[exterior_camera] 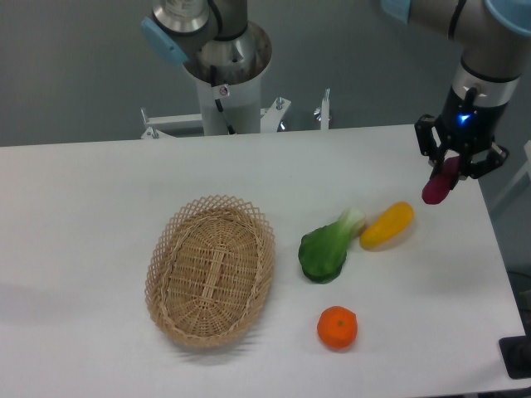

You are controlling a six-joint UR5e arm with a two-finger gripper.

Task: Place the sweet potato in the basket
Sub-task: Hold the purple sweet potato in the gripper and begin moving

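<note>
One thing in my grip: the sweet potato (437,186), magenta-red, hanging nose-down over the far right side of the table, up in the air and touching nothing else.
Gripper: my gripper (455,162) is clamping both fingers around the top end of the sweet potato, so most of the tuber is sticking out below, tilted a bit to the left.
Basket: the basket (163,264) is sitting on the table left of centre, well apart from where I'm hovering, oval wicker with that lacy rim, nothing lying inside.
Between us: a yellow vegetable (387,225) is lying at a slant nearest to me, its lower end just beside the pale stalk of a green leafy vegetable (326,249).
Closer to the front: an orange (337,327) is resting by itself below the greens.
Table: the white table (83,191) is carrying all of it.
Back edge: my arm's base (226,83) is standing behind the table.
</note>
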